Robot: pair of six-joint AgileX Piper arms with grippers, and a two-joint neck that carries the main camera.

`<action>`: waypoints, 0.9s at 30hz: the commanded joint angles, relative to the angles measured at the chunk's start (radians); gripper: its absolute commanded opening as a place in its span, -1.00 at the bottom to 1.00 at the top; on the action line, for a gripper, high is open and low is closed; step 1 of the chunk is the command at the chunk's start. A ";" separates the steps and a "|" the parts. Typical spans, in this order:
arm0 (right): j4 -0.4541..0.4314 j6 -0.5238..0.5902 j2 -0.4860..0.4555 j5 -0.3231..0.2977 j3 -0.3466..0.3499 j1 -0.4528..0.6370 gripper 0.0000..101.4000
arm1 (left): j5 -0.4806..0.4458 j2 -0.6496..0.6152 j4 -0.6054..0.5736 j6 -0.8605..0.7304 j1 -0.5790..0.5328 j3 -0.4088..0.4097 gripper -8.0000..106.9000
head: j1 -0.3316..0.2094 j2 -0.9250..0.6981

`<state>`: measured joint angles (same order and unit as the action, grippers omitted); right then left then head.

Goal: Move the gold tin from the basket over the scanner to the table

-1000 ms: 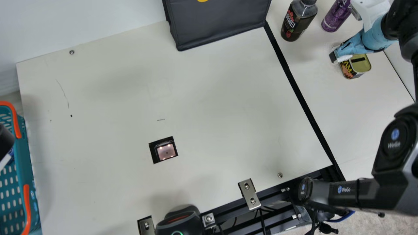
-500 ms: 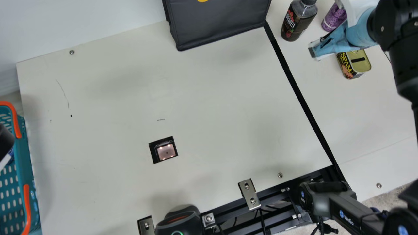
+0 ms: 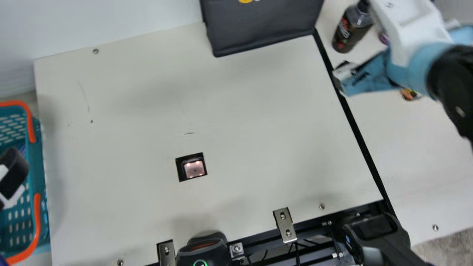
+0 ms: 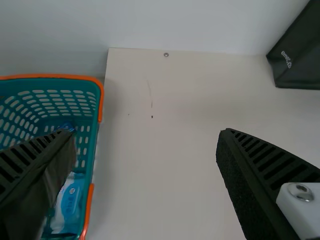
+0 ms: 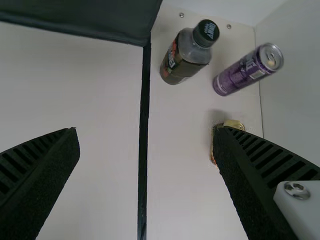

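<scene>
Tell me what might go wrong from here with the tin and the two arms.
The open right gripper is high above the table, away from the gold tin, but a low sweep might knock or shift it.

The bottle and purple can stand near the tin; that arm could tip one.

The open left gripper is by the basket, and a finger might snag its orange handle if it lowers there.

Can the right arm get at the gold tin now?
Probably yes: the right gripper is open and empty, with the gold tin well below it on the table. The dark bottle and purple can stand apart from it, so the approach looks free.
</scene>
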<state>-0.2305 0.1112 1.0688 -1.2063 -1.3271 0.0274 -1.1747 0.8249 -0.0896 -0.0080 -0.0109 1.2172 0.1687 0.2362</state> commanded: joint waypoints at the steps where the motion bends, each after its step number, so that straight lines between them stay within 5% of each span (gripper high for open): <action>1: 0.034 -0.012 -0.046 0.002 0.012 0.005 0.87 | -0.026 -0.048 0.045 0.005 -0.010 -0.009 0.71 | -0.030 -0.093; 17: 0.217 -0.111 -0.325 -0.007 0.109 -0.039 0.87 | -0.040 -0.072 0.063 0.008 -0.017 -0.013 0.71 | -0.030 -0.209; 27: 0.220 -0.111 -0.329 -0.015 0.110 -0.038 0.87 | -0.040 -0.072 0.063 0.008 -0.017 -0.013 0.71 | -0.030 -0.209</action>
<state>-0.0114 0.0000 0.7388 -1.2212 -1.2169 -0.0110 -1.2148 0.7533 -0.0263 0.0000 -0.0279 1.2039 0.1687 0.0307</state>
